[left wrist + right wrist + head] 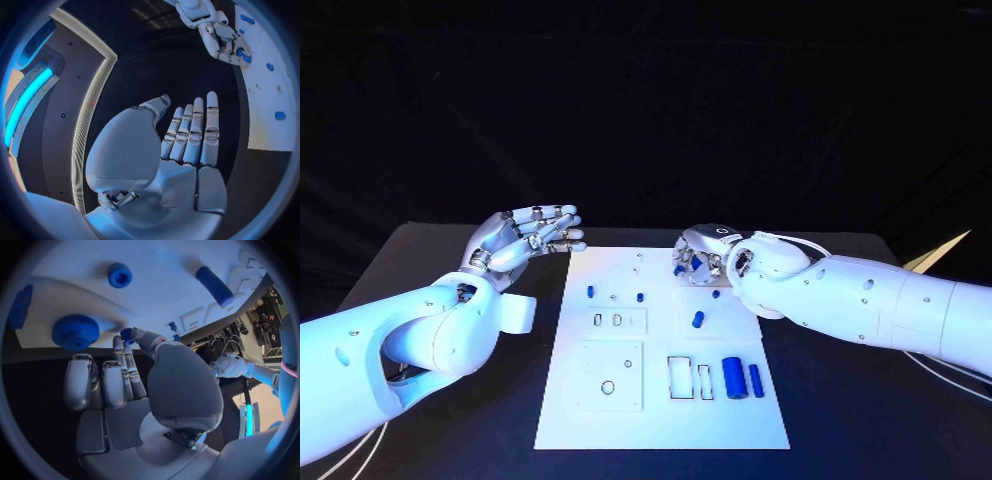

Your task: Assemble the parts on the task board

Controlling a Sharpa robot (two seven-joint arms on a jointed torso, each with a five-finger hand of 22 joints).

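Observation:
The white task board [661, 420] lies in the middle of the black table. My right hand [711, 255] hovers over its far right part and pinches a small blue part [127, 333] between thumb and a fingertip; the left wrist view shows that part [242, 54] in my right hand [225, 37]. Just beyond the fingers sit a blue gear [75, 331], a blue hex-holed piece [119, 275] and a blue cylinder [214, 285]. My left hand [531, 235] is raised off the board's far left corner, fingers straight and apart, holding nothing.
Small blue pegs [617, 296] stand near the board's far middle, and another blue piece [698, 320] lies mid-right. A large blue cylinder [733, 378] and a thinner one [756, 380] lie beside rectangular slots [679, 378] at the near right. Bare table flanks the board.

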